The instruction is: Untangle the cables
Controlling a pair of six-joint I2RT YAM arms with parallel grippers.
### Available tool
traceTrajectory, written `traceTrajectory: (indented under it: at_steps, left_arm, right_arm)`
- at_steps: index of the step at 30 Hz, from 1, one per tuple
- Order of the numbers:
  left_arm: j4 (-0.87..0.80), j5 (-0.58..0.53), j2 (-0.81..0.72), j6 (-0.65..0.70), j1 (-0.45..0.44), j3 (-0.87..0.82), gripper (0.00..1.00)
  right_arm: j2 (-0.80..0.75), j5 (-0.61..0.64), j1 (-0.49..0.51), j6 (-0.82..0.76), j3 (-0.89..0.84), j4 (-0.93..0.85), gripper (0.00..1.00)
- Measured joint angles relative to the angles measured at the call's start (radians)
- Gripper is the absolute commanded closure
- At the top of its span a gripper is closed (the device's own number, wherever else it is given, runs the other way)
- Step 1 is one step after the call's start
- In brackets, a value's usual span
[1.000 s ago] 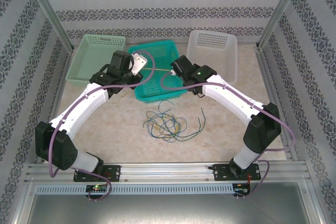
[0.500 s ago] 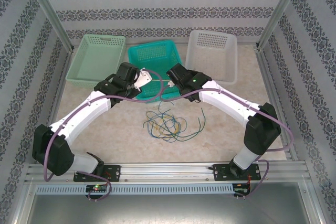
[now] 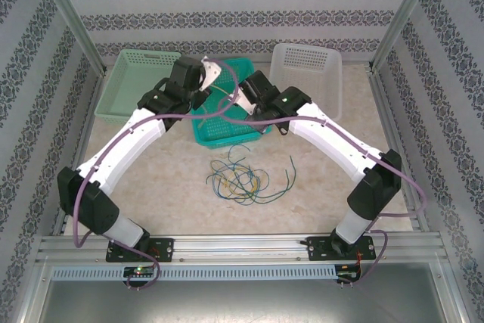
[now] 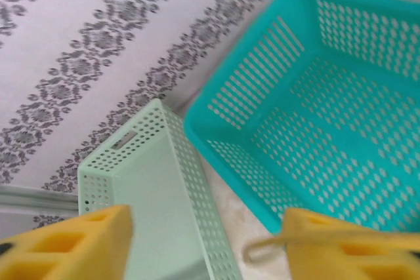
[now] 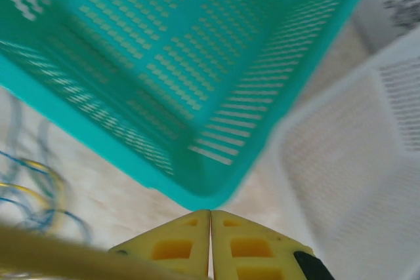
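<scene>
Cables (image 3: 242, 179): thin, curly wires in blue, green and yellow, lying in one loose knot on the table (image 3: 151, 187), near the front of the teal basket (image 3: 227, 138). A green strand (image 3: 290, 172) trails off to the knot's right. One yellow cable (image 4: 262, 248) is raised over the basket. Right gripper (image 5: 210, 227): fingers pressed together, pinching it. Left gripper (image 4: 207, 244): jaws spread, the yellow cable touching one finger.

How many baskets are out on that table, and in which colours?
Pale green basket: 1
Teal basket: 1
White basket: 1
Total: 3 baskets
</scene>
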Motion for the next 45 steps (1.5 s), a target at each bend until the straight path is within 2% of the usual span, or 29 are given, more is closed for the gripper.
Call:
traceTrajectory:
  at_steps: [1, 3, 7, 11, 15, 19, 25, 31, 36, 37, 38, 39, 41, 42, 43, 44, 45]
  left_arm:
    - [0.0, -0.015, 0.019, -0.024, 0.002, 0.036, 0.05]
    - [0.0, -0.039, 0.032, -0.074, 0.002, 0.073, 0.0]
    - [0.013, -0.072, 0.001, -0.16, 0.003, 0.07, 0.0]
    - [0.024, -0.083, -0.078, -0.216, 0.003, 0.033, 0.0]
    - [0.038, -0.09, -0.154, -0.269, 0.007, -0.032, 0.0]
    - [0.042, -0.088, -0.211, -0.314, 0.017, -0.135, 0.0]
    - [0.036, -0.08, -0.246, -0.366, 0.018, -0.21, 0.0]
    - [0.035, -0.063, -0.277, -0.41, 0.019, -0.27, 0.0]
    - [0.029, -0.032, -0.308, -0.455, 0.023, -0.349, 0.0]
    - [0.028, -0.025, -0.312, -0.466, 0.023, -0.363, 0.0]
    - [0.027, -0.019, -0.315, -0.478, 0.023, -0.378, 0.0]
    - [0.025, -0.014, -0.315, -0.485, 0.023, -0.387, 0.0]
    - [0.019, -0.001, -0.315, -0.504, 0.023, -0.406, 0.0]
    - [0.017, 0.003, -0.316, -0.51, 0.023, -0.413, 0.0]
    - [0.013, 0.009, -0.317, -0.518, 0.023, -0.42, 0.0]
    - [0.01, 0.015, -0.319, -0.526, 0.023, -0.427, 0.0]
    - [0.008, 0.023, -0.321, -0.531, 0.023, -0.433, 0.0]
  right_arm:
    - [0.018, -0.041, -0.006, 0.029, 0.007, -0.006, 1.0]
    - [0.055, -0.108, -0.013, 0.076, 0.018, -0.012, 1.0]
    - [0.13, -0.214, -0.048, 0.183, 0.07, -0.035, 1.0]
    - [0.174, -0.31, -0.128, 0.32, 0.109, -0.004, 1.0]
    - [0.197, -0.366, -0.195, 0.447, 0.139, 0.047, 1.0]
    - [0.237, -0.436, -0.211, 0.549, 0.204, 0.089, 1.0]
    - [0.356, -0.463, -0.209, 0.627, 0.354, 0.078, 1.0]
    - [0.445, -0.469, -0.209, 0.658, 0.351, 0.049, 0.98]
    - [0.451, -0.46, -0.209, 0.686, 0.279, 0.049, 0.99]
    - [0.451, -0.459, -0.209, 0.693, 0.269, 0.048, 0.96]
    - [0.451, -0.457, -0.209, 0.698, 0.262, 0.048, 0.84]
    - [0.451, -0.457, -0.209, 0.701, 0.259, 0.048, 0.77]
    - [0.451, -0.454, -0.209, 0.704, 0.259, 0.048, 0.72]
    - [0.451, -0.454, -0.209, 0.705, 0.259, 0.048, 0.64]
    - [0.451, -0.453, -0.209, 0.705, 0.259, 0.048, 0.52]
    - [0.451, -0.451, -0.209, 0.702, 0.259, 0.048, 0.44]
    - [0.451, -0.449, -0.209, 0.7, 0.259, 0.048, 0.42]
